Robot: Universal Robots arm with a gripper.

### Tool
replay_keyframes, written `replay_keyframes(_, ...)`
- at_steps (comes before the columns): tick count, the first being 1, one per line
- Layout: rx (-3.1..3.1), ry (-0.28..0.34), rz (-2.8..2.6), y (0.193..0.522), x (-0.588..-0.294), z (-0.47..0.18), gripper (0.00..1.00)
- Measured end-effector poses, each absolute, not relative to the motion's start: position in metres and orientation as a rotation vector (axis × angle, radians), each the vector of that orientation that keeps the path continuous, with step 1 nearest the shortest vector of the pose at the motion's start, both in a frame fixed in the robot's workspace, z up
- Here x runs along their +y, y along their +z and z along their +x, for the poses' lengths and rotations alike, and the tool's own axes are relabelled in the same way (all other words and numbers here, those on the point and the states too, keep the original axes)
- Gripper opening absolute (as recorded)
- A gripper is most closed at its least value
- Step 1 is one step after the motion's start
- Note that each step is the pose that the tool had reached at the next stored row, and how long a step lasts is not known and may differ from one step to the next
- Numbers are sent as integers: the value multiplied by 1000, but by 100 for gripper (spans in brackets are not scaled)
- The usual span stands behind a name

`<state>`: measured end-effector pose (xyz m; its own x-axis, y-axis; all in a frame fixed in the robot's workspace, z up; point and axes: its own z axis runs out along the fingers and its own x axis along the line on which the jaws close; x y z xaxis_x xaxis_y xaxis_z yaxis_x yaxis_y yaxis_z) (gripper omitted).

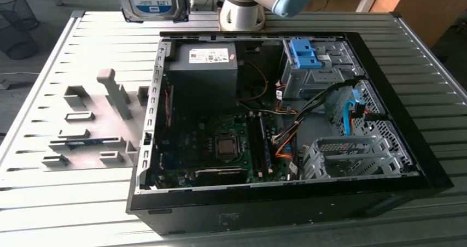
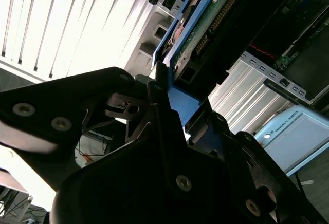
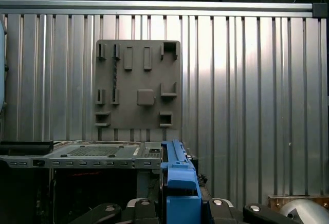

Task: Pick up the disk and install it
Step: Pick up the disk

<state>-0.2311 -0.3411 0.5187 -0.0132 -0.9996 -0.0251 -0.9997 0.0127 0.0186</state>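
Exterior view:
- The flat rectangular silver-grey disk, with a white-and-blue label and a blue plastic bracket, hangs upright in the air. It is over the far edge of the slatted metal surface, toward the exterior view's left, label facing the camera.
- The pale grey robot arm base stands just to the exterior view's right of the disk.
- An open black computer case lies on its side mid-surface. Inside it:
  - a boxy grey power supply with a white sticker, far left;
  - a green motherboard, nearer;
  - a blue plastic latch, far right;
  - a perforated metal drive cage, near right.
- A grey fixture plate with upright holders sits on the surface left of the case.

Second wrist view:
- The black hand is closed on the disk.
- Its fingers clamp the blue bracket from both sides (the disk's green circuit-board face shows).

First wrist view:
- The disk's blue bracket edge stands upright inside the hand.
- Beyond it are the case, the fixture plate and the surface.
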Motion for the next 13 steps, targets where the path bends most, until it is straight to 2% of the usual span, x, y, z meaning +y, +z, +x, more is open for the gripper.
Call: replay_keyframes(13,2232,48,-2203,519,-341,-218,36)
